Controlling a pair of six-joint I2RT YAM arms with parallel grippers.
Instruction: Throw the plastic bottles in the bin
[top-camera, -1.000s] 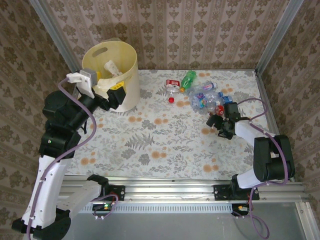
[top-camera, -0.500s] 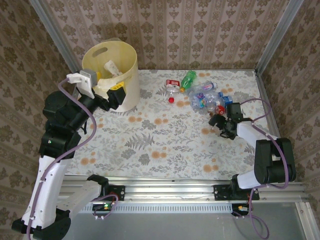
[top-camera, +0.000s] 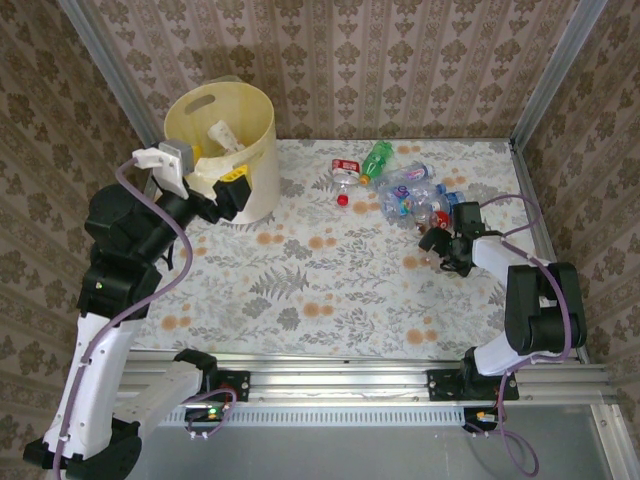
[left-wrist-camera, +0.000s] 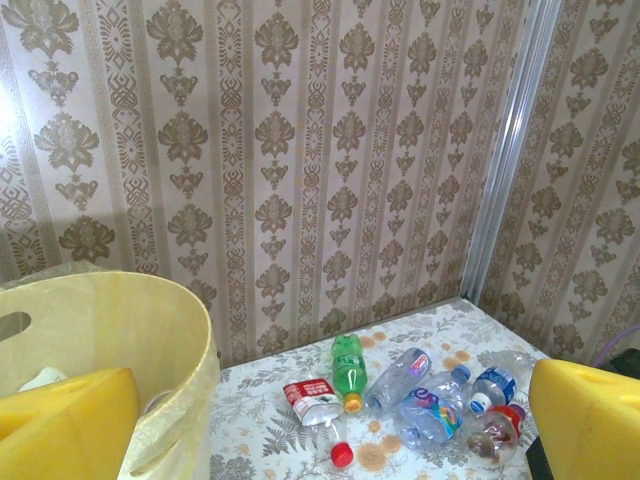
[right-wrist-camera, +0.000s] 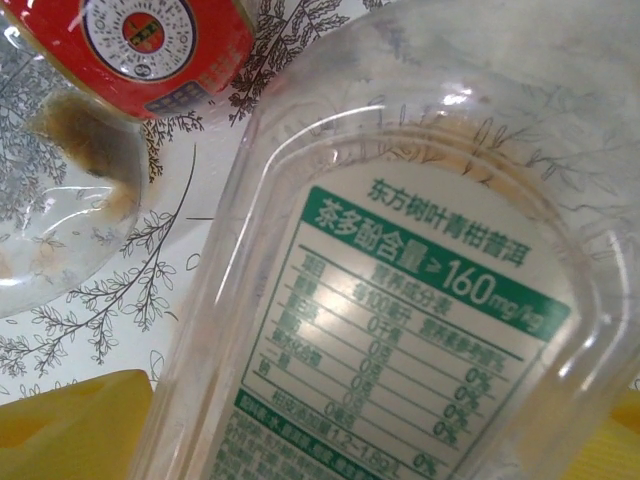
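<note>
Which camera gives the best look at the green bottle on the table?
The left wrist view: the green bottle lies large and unobstructed, its orange cap toward the camera. The top external view shows the same bottle small, from above.

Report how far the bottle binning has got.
Done: at least one pale bottle lies in the bin. In hand: the right gripper has its fingers around a clear bottle at the pile's edge; grip unconfirmed. The left gripper hangs open by the bin. Left: several bottles on the table.
</note>
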